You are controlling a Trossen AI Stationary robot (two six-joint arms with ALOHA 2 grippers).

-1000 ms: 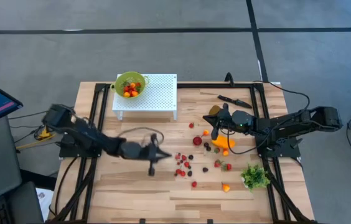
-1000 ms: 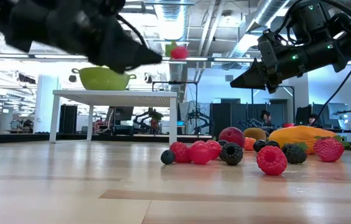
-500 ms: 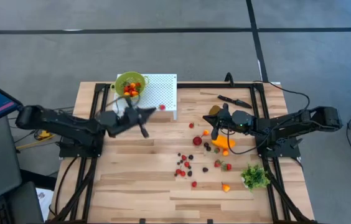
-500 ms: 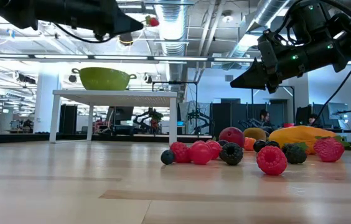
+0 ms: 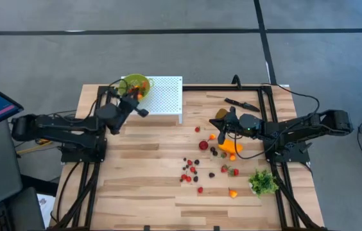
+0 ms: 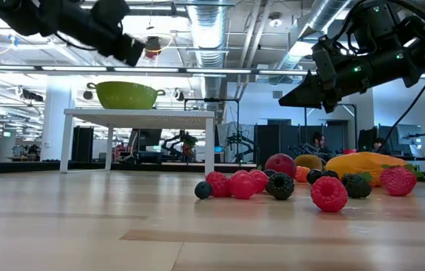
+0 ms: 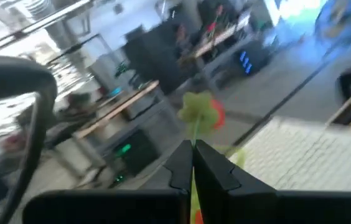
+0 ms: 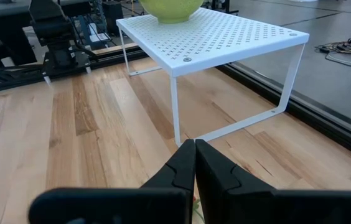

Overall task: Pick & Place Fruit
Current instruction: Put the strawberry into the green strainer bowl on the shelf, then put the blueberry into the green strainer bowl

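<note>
Several red and orange pieces already sit in the green bowl (image 5: 136, 86) on the white perforated stand (image 5: 162, 97), so the job is partly done, but most of the fruit is still down on the wooden tabletop (image 5: 136, 173): the cluster of small berries (image 5: 190, 172) in the middle, the elongated orange fruit (image 5: 230, 147) and the brownish oval (image 5: 221, 114) over by my right side. My left end effector (image 5: 140, 110) is up beside the bowl, just at the front edge of the stand, fingers pressed together on the green stem of a small red berry (image 7: 208, 116), which hangs right at the fingertips in the left wrist view; I judge it about to go into the bowl. That arm reaches out long and high from the table's left edge. My right end effector (image 5: 220, 136) hangs over the orange fruit, fingers pressed together and holding nothing, arm stretched in from the right
</note>
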